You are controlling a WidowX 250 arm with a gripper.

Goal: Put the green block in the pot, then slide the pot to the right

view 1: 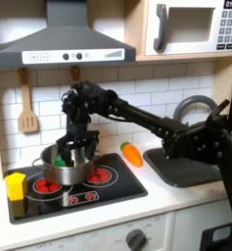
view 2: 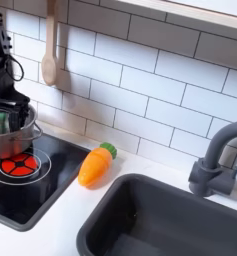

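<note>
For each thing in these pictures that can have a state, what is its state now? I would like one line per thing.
Small bright green plastic block: inside the pot.
Round shiny silver metal pot: upright on the toy stove, over a red burner.
End effector: low over the pot; open.
Orange carrot-shaped toy: lying on the counter beside the stove.
Yellow block: standing at the stove's left edge in the first exterior view.

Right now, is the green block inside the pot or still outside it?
Inside. In both exterior views the green block shows within the rim of the pot, under the gripper. The jaws do not grip it.
</note>
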